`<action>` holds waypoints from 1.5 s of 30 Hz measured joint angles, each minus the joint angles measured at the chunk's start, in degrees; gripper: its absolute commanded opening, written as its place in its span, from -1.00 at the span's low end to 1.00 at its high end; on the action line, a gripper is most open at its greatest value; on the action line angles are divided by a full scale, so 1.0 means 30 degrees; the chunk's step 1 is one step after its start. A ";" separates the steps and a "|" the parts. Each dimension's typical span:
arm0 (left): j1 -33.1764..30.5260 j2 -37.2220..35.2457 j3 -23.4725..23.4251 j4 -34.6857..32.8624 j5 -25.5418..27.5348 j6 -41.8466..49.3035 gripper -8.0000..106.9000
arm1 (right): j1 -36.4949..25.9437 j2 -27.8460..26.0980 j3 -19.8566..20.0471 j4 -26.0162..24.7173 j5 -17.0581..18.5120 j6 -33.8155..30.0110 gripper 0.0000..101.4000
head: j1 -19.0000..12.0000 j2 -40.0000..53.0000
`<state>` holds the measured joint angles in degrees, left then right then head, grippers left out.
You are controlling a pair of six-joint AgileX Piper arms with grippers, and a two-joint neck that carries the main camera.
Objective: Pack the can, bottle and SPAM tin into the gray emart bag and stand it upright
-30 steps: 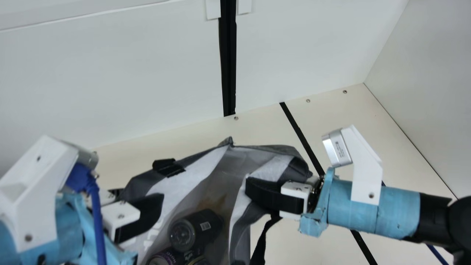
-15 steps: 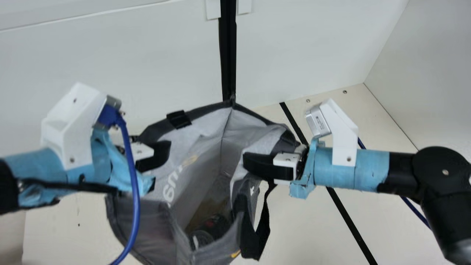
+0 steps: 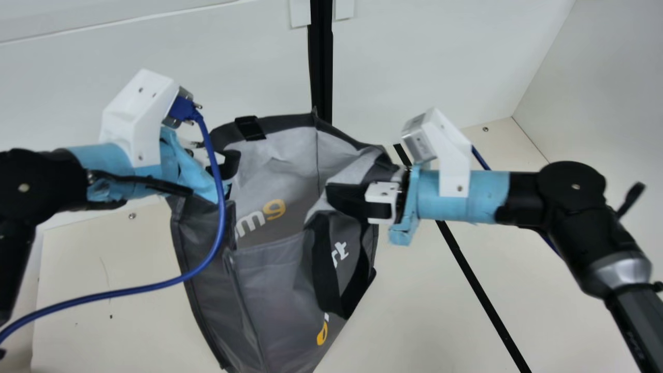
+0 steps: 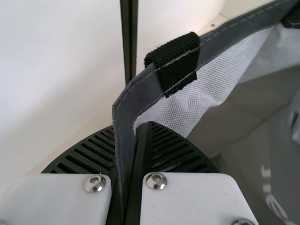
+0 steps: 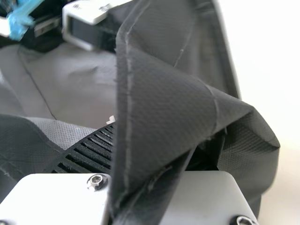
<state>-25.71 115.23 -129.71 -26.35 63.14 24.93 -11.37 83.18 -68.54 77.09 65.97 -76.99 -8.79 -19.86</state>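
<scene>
- Have the left arm in at the main view's left edge, wrapped in light blue toward the wrist, beneath a white camera mount.
- See the blue cable drop from that mount, curve across the front of the gray emart bag and run off to the lower left.
- Hold the left part of the bag's rim with the left gripper – ribbed fingers clamped on the gray edging, just beside the black webbing loop sewn over it.
- Have the bag between the two arms, mouth open toward the camera, pale lining and white and yellow lettering in view inside. Cannot tell whether touching the table at the base, with the lower part cut off by the view's bottom edge.
- Find the black strip upright on the back wall, behind the bag.
- See the black handle hang in a loop down the front panel, near the right side.
- Grip the right part of the rim with the right gripper – fingers closed on a thick fold of gray fabric.
- Have the right arm in from the lower right, above the slanting dark line on the table.
</scene>
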 measured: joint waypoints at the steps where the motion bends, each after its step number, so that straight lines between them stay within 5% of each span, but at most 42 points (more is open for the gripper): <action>1: 0.0046 0.0382 -0.0396 0.0099 0.0050 -0.0061 -1.00 | 0.0302 0.0203 -0.0038 0.0105 -0.0301 -0.0310 -1.00 | 0.0000 -0.0029; 9: 0.0160 0.2050 -0.2893 0.0741 0.0394 -0.0422 -1.00 | 0.1778 0.0876 0.0178 0.0343 -0.1956 -0.1854 -1.00 | 0.0000 -0.0029; 30: -0.0051 0.1113 -0.1480 0.1124 -0.0106 -0.0821 -1.00 | 0.2210 0.0369 0.1214 -0.0110 -0.2301 -0.2110 -1.00 | 0.0000 0.0000; 45: -0.0051 0.1113 -0.1480 0.1124 -0.0106 -0.0821 -0.13 | 0.2210 0.0369 0.1214 -0.0134 -0.2301 -0.2110 -1.00 | 0.0029 -0.0029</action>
<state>-25.87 118.57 -134.15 -22.98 62.83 22.47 -4.74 84.29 -64.90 76.69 59.06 -83.31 -8.70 -19.95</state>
